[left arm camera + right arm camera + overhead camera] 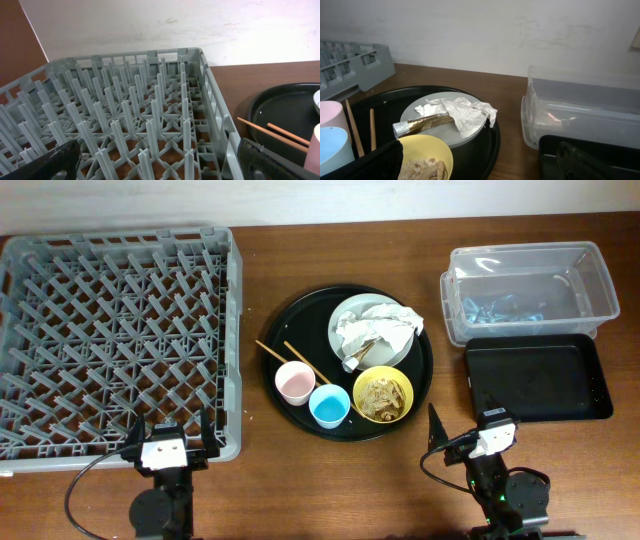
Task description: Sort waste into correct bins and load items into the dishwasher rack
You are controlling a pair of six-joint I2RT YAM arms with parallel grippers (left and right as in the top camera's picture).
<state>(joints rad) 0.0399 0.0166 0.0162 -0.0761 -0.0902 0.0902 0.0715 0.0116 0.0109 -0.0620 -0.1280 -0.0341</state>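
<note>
The right tool (465, 425) hung well above the counter (270, 480) at about four o'clock, its two fingers spread wide and holding nothing. The left tool (170, 430) sat just as open, by the near edge of the rack (120, 330).

The crumpled napkin (375, 330) lay on the plate (345, 315) at the back of the round tray (300, 315), between ten and eleven o'clock from the right tool. From the left tool it lay out near two o'clock, well apart. The right arm was plainly the nearer.

In the overhead view the napkin's heap stretched roughly from eight to two o'clock, so fingers set across that line would likely close on the most paper.

The clear box (520, 280) stood at about one o'clock from the right tool, with the flat black tray (535, 375) just in front of it. Both made a short carry on the same side.
</note>
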